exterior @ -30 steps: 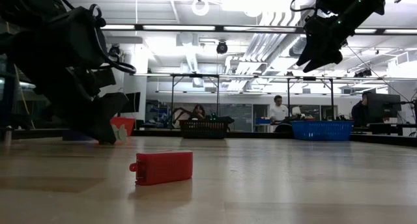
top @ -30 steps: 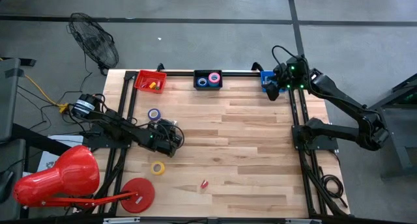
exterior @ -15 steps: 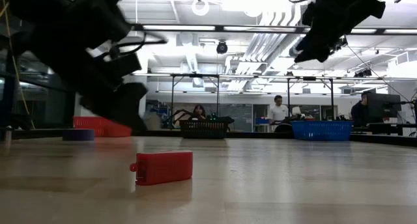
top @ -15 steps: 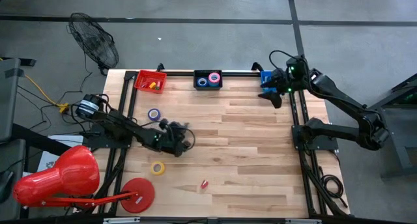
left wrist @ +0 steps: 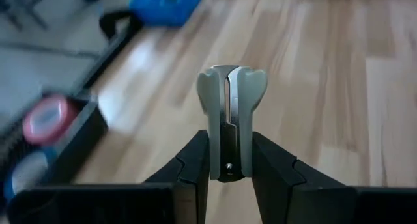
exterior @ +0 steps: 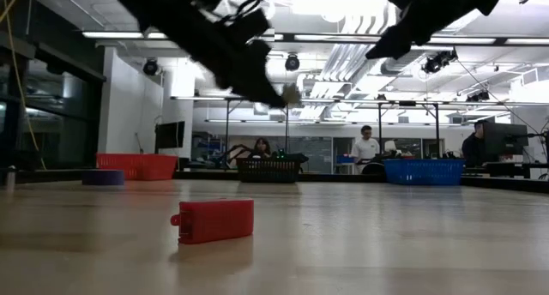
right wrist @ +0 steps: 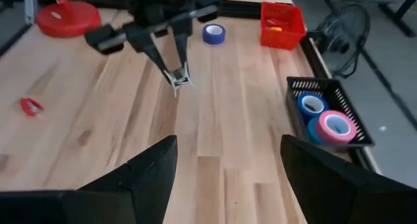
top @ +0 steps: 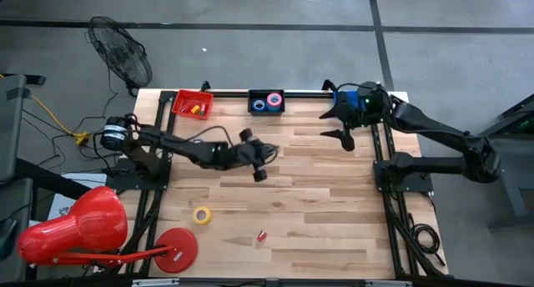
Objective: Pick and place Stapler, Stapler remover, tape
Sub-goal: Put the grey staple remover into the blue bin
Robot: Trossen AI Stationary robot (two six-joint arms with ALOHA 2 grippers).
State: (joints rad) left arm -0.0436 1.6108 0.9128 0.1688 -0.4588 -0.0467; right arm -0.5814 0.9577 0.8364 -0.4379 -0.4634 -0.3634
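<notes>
My left gripper is shut on a small grey staple remover, above the middle of the table; it also shows in the low view and the right wrist view. My right gripper is open and empty, in the air near the blue bin. A small red stapler lies flat near the front edge. A yellow tape roll lies flat at front left. A blue-purple roll lies flat farther back. Blue and pink rolls sit in the black bin. My left gripper pinches the staple remover's narrow end between its two fingers. The wide grey end sticks out past the fingertips. The fingers slant down from the table's left. The remover is lifted clear of the table.
A red bin with small items stands at the far left, the black bin in the far middle, the blue bin at the far right. A large flat red disc lies at the front left corner. People stand in the room behind the table.
My left gripper has risen from the table's left part and swung toward the right and far edges, carrying the staple remover clear of the wood. My right gripper has moved from over the blue bin a little toward the table's left and near edges.
</notes>
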